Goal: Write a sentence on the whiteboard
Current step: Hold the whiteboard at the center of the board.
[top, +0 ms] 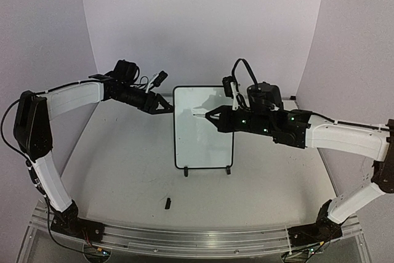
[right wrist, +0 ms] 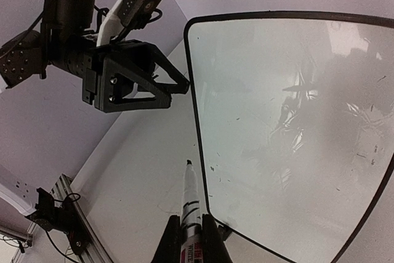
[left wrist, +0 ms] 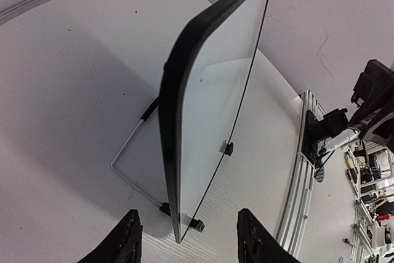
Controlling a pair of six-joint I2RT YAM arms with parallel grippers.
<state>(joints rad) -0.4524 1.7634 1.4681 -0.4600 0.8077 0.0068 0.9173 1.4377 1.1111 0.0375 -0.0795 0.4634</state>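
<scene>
Whiteboard (top: 203, 137) stands upright on its feet at mid-counter (top: 123, 170). Left gripper (top: 165, 106), jaws spread, sits by the board's upper left edge. Right gripper (top: 212, 115) clamps a marker (right wrist: 189, 195), tip close to the board.

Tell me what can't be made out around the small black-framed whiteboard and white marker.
Left wrist: glossy black-framed whiteboard nearly edge-on, face unreadable.
Right wrist: the right gripper partly covers the label of the thin white marker.
Top external: the small black piece is too tiny to identify.
</scene>
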